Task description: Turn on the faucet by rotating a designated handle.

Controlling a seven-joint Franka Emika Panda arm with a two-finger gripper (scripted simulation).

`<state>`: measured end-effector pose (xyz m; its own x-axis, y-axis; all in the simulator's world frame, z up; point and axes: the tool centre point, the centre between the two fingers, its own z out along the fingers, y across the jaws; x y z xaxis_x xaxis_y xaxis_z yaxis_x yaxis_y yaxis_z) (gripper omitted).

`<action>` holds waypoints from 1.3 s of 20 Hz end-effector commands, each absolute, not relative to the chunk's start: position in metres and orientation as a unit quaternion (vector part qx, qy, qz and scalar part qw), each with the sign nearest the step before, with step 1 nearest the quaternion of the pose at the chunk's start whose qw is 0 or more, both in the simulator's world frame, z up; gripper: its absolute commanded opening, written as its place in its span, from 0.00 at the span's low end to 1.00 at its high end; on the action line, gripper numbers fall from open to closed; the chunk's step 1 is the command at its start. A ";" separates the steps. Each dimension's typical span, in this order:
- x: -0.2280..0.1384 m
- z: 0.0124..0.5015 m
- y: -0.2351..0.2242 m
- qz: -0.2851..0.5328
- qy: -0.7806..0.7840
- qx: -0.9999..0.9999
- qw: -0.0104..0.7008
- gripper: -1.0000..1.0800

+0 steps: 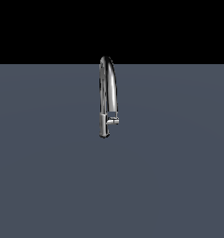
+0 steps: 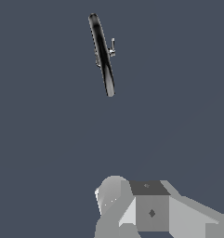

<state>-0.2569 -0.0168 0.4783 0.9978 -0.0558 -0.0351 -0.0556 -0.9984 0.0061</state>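
You see the faucet (image 1: pixel 108 95) standing upright mid-scene on the grey worktop (image 1: pixel 48 176), its arched spout curving toward the exterior view's right. The handle (image 1: pixel 113 122) juts from the lower stem toward that same side. In the wrist view the gripper (image 2: pixel 146 209) sits well apart from the faucet (image 2: pixel 102 53); you cannot tell how its jaws stand.

Glossy chrome faucet (image 1: pixel 107 93) and handle (image 1: pixel 113 122); smooth matt grey floor (image 1: pixel 48 176).

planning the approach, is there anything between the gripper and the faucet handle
Nothing shows there. In the wrist view, only bare grey floor stretches from the gripper to the faucet and its handle.
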 end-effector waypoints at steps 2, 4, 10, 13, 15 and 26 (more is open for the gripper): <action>-0.257 0.478 -0.017 -0.018 -0.028 0.999 0.003 0.00; -0.256 0.478 -0.017 -0.019 -0.029 0.999 0.001 0.00; -0.246 0.476 -0.015 -0.031 -0.039 0.999 -0.008 0.00; -0.238 0.474 -0.015 -0.042 -0.047 0.998 -0.017 0.00; -0.231 0.472 -0.014 -0.050 -0.055 0.997 -0.024 0.00; -0.175 0.453 -0.011 -0.120 -0.111 0.983 -0.082 0.00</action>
<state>-0.1837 -0.0112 0.4562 0.9550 -0.1864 -0.2308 -0.2184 -0.9682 -0.1219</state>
